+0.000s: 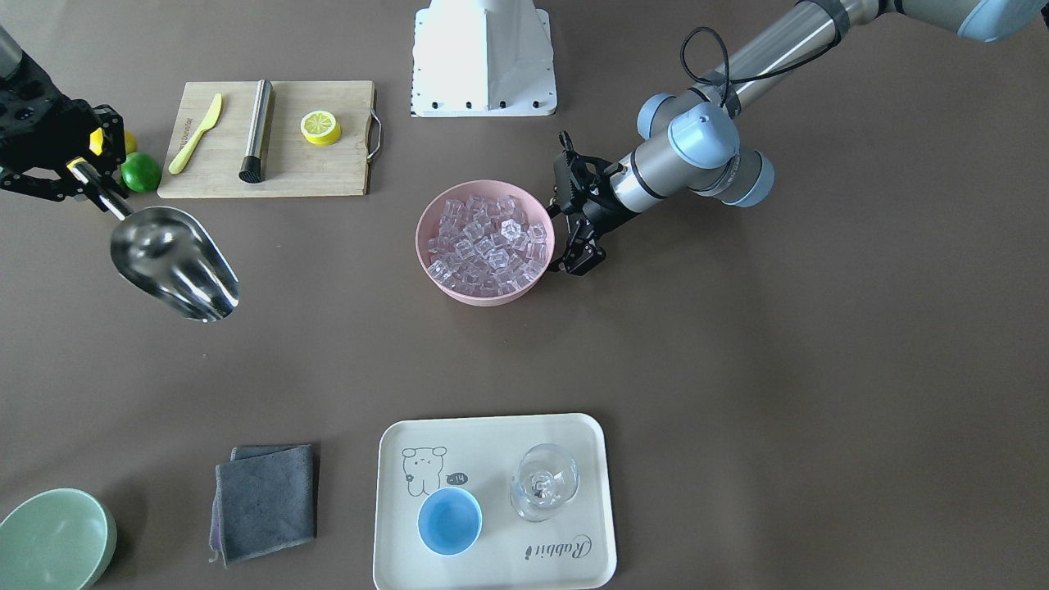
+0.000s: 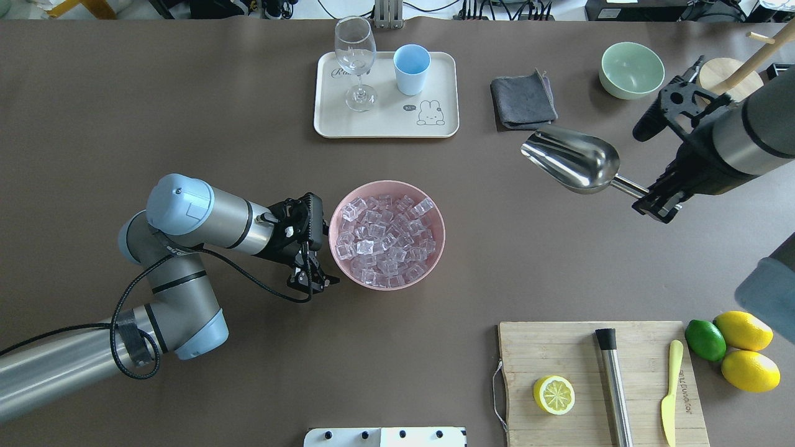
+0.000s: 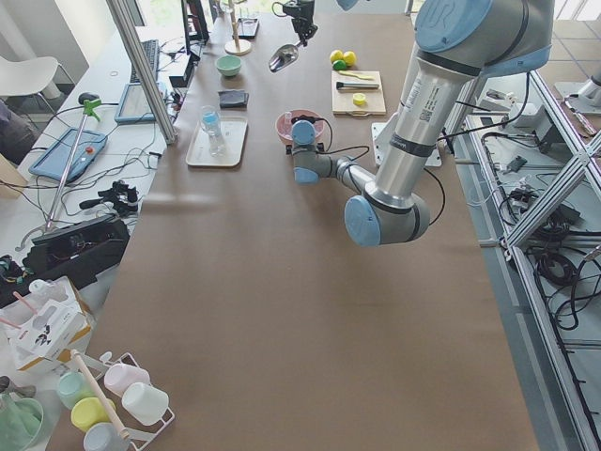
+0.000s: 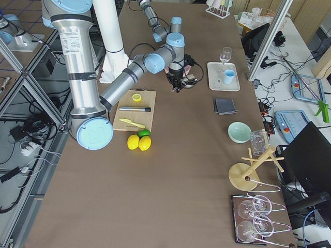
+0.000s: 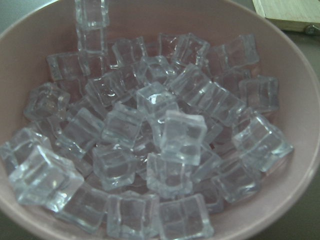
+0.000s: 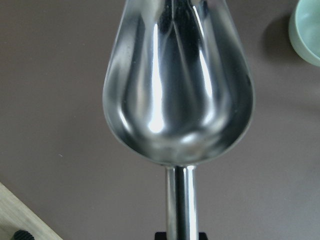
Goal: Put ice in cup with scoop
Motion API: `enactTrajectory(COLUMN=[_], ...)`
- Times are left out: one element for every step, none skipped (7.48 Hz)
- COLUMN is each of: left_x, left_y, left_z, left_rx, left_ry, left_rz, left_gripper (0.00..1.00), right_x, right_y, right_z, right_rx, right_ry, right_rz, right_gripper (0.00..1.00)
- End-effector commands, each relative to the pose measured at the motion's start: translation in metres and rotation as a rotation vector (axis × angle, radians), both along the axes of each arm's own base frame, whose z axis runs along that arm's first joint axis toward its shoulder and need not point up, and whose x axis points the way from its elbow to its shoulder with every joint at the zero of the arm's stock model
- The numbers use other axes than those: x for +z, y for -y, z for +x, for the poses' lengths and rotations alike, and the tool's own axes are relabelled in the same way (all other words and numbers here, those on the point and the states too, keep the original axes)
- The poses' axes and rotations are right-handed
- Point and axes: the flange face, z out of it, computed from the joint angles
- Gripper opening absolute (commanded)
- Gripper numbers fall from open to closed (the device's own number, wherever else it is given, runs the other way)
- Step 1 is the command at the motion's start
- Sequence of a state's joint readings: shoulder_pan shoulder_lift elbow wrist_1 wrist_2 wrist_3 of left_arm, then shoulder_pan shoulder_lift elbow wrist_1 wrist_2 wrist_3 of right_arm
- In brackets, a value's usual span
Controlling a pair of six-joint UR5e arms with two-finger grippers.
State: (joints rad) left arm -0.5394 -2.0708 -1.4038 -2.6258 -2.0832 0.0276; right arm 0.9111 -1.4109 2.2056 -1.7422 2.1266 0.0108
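item: scoop (image 2: pixel 571 162), polished steel, bowl empty, was held above the tabletop (image 2: pixel 186 93) at the right of the overhead frame, with its mouth turned toward frame centre. right fingers (image 2: pixel 659 210) were clamped on its thin handle. ice (image 2: pixel 385 242), clear cubes, was heaped in a pink bowl (image 2: pixel 438 208) at frame centre, and none had been lifted yet. left fingers (image 2: pixel 308 276) were spread apart just beside the bowl's left rim; whether they touched it could not be told. cup (image 2: pixel 412 68), light blue and empty, stood on a cream tray (image 2: pixel 385 127) at the upper centre of the frame, just beside a stemmed glass (image 2: pixel 355 59). hazards, as judged: (1) the handle was round and narrow, so a loaded scoop might have twisted in the grip and tipped its cubes out. (2) the heap stood near the rim, so a shallow or hurried dig would likely have pushed cubes over the edge onto the tabletop. (3) if the bowl was not braced, it might have slid under the push. (4) the left fingers sat close to the rim and could have met the scoop on its way in. (5) the scoop's mouth looked wider than the cup, so a fast pour risked scattering cubes on the tray. (6) the glass stood near enough to be knocked during the pour.
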Motion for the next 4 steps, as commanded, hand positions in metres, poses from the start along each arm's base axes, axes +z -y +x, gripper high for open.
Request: enactTrajectory(left_x=[-0.005,-0.006,-0.006,-0.006], left_y=[-0.001,-0.002,-0.002,-0.002], left_z=[0.003,0.005,0.004,0.004], left_rx=[-0.013,-0.011,-0.011,-0.011], left_ry=[-0.005,-0.006,-0.006,-0.005], left_rz=[0.007,0.008,0.008,0.007], left_gripper=[0.98,0.98,0.98,0.98], right_x=[-0.068,-0.083,-0.082,-0.087], right_y=[-0.021,-0.028,-0.029,-0.031], right_z=[-0.070,-0.096,-0.101,-0.103], right_rx=[-0.096,-0.126,-0.137,-0.175], right_ry=[-0.097,-0.165,-0.196,-0.221], right_rz=[0.020,0.018,0.027,0.032], right_gripper=[0.00,0.00,0.00,0.00])
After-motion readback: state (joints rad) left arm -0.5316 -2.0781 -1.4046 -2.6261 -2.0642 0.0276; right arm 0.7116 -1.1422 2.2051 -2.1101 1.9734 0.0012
